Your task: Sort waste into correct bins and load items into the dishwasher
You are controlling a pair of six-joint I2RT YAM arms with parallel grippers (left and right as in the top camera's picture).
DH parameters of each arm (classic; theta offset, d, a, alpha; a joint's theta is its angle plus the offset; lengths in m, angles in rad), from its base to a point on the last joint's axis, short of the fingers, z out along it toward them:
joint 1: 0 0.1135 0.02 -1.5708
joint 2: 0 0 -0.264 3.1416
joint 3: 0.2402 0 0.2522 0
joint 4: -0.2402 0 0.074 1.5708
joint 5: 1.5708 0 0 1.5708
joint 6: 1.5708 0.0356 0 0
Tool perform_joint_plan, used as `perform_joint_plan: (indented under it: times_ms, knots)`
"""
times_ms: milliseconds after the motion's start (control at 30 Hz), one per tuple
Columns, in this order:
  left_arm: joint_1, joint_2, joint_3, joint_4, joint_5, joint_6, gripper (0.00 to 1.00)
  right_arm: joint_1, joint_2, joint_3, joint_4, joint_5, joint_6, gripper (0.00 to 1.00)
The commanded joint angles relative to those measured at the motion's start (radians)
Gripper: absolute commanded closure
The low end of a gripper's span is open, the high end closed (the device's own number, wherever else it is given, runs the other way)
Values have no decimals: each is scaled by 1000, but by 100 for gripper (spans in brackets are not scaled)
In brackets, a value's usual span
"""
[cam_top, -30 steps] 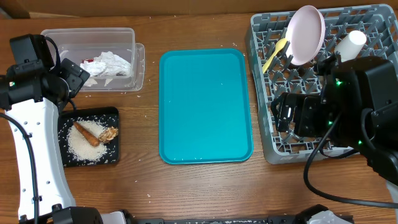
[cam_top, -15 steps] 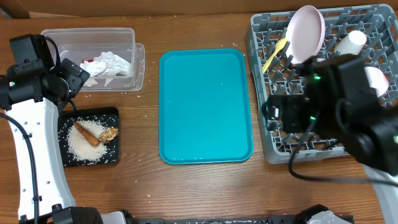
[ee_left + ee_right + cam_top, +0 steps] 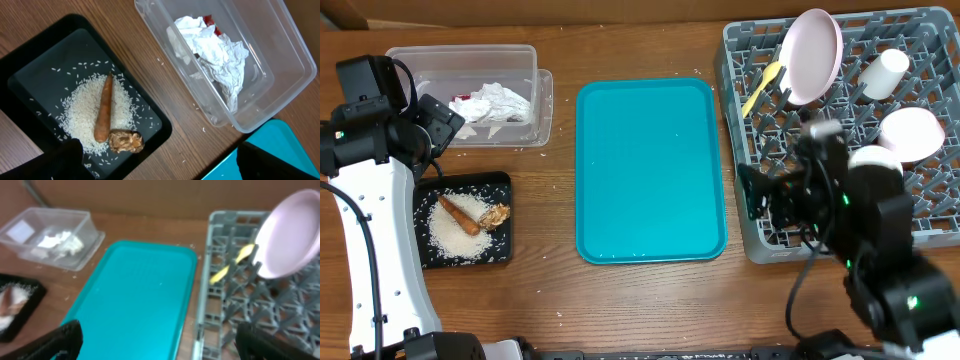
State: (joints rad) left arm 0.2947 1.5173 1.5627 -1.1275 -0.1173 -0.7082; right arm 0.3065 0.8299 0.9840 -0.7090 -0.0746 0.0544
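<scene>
Overhead view shows me the grey dish rack on the right side of the table. Inside it the pink plate stands tilted on its edge, with the yellow spoon just beside it on the left. The white cup lies to the right of the plate, and the pink bowl sits near the cup. The teal tray lies in the middle of the table.

In the clear tub I see the crumpled napkin, and the red wrapper is partly under it. On the black tray the carrot stick lies on the rice, with its thick end just beside the brown chunk.

The left gripper hangs above these 2 containers with its jaws spread wide, and it holds nothing. The right gripper is near the left edge of the rack, its jaws also fully apart and empty. Its own view is blurred.
</scene>
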Motion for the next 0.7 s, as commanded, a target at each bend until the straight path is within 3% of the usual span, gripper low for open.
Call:
perform_joint_plan:
  times_ms: [0,200,400,667]
  knots:
    - [-1,6,3,2,-13,-18,0,-54,-115,-185,122,-24,-33,0]
    - [-1,6,3,2,-13,-18,0,-167,-333,-492,392,-123,-33,0]
    - [-1,6,3,2,-13,-18,0,-181,-480,-757,669,-147,-33,0]
    - [-1,6,3,2,-13,-18,0,-210,-618,-918,817,-136,-33,0]
